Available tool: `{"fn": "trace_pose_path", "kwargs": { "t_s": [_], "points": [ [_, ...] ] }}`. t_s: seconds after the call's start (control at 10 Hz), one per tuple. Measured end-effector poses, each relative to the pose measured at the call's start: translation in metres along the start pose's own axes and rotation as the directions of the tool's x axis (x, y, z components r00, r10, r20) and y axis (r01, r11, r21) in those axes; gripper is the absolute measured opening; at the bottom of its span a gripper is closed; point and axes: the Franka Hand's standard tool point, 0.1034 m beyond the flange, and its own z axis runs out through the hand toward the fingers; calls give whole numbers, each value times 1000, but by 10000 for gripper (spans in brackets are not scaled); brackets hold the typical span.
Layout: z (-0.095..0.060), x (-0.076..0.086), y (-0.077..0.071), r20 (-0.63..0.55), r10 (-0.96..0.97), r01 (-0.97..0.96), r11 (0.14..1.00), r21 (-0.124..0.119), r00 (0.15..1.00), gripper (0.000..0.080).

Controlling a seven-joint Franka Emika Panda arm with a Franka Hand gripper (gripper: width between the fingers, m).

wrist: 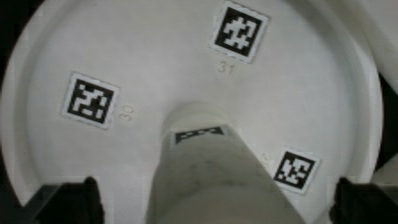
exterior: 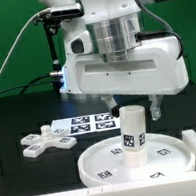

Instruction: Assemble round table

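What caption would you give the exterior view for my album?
Robot's open hand hovers above the leg standing upright on the disc, the foot lying off to one side.

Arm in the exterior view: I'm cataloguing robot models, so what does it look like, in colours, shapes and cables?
The arm is glossy white with rounded shells and a grey metallic ring at the wrist. Below it sits a boxy white housing carrying short grey jaws. A thin black cable runs off on the exterior view's left. No markings on the arm are legible.
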Motion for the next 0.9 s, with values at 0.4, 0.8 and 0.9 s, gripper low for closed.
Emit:
{"fn": "trace_pose_path", "kwargs": {
  "t_s": [0.4, 0.8, 0.9],
  "points": [
    [2, 5, 0, -25, -450, 449, 893, -36, 893, 649],
    [3, 8, 2, -35, -543, 542, 839, -44, 839, 518],
    [3, 8, 2, -35, -541, 540, 841, -44, 840, 400]
  ]
}}
